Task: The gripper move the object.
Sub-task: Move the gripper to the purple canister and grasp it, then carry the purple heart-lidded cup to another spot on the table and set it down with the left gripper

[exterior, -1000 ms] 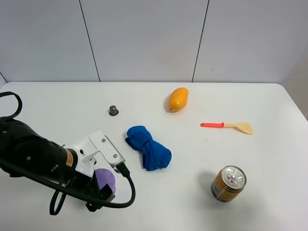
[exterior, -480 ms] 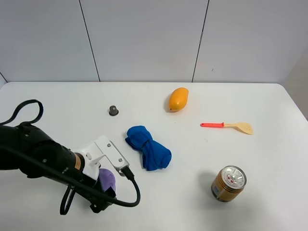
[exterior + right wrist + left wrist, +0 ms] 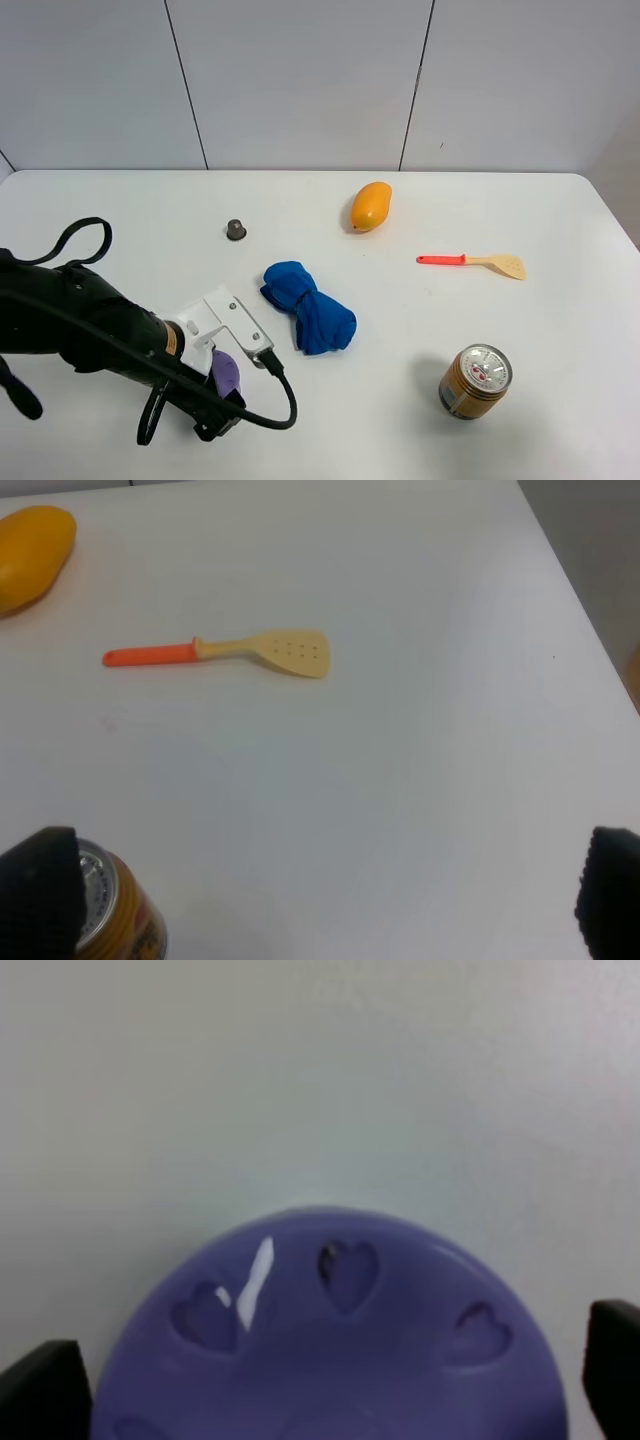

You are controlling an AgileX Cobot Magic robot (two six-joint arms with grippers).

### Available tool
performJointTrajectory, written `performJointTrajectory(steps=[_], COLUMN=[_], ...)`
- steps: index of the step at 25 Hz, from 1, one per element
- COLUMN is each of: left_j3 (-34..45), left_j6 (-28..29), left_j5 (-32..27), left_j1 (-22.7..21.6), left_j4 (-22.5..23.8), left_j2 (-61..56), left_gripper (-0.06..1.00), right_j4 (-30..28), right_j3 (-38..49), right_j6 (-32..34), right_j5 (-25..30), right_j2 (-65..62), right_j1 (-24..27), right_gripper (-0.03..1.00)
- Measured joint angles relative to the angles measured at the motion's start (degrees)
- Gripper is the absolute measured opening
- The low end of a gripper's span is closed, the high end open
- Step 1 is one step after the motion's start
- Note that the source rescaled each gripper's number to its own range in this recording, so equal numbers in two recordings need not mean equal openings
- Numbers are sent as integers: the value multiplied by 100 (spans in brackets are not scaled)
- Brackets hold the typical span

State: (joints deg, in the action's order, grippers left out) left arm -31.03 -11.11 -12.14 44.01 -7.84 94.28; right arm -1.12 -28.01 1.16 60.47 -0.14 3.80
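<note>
Left wrist: I log the left hand (image 3: 325,1385) clamped on the object (image 3: 330,1340), lilac lid between its fingertips, low over the counter (image 3: 400,420) near the blue cloth (image 3: 308,305). Right hand (image 3: 320,900): fingers apart.

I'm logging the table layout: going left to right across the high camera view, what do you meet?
purple-lidded container, blue cloth, mango, gold can
</note>
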Motion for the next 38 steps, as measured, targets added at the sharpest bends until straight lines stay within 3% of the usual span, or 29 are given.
performJointTrajectory(steps=[6, 7, 9, 11, 30, 35, 38], left_j3=[0, 0, 0, 0, 0, 0, -204], left_j6=[0, 0, 0, 0, 0, 0, 13], left_j5=[22, 22, 22, 22, -15, -367, -931], left_j1=[0, 0, 0, 0, 0, 0, 0], left_j4=[109, 129, 144, 144, 146, 146, 146], left_j2=[71, 72, 77, 77, -317, -879, -1090], left_gripper=[98, 89, 55, 1, 1, 1, 1], right_j4=[0, 0, 0, 0, 0, 0, 0], right_j3=[0, 0, 0, 0, 0, 0, 0], right_j6=[0, 0, 0, 0, 0, 0, 0], right_j5=[0, 0, 0, 0, 0, 0, 0], right_j2=[0, 0, 0, 0, 0, 0, 0], right_j1=[0, 0, 0, 0, 0, 0, 0], right_gripper=[100, 100, 100, 100, 100, 100, 100])
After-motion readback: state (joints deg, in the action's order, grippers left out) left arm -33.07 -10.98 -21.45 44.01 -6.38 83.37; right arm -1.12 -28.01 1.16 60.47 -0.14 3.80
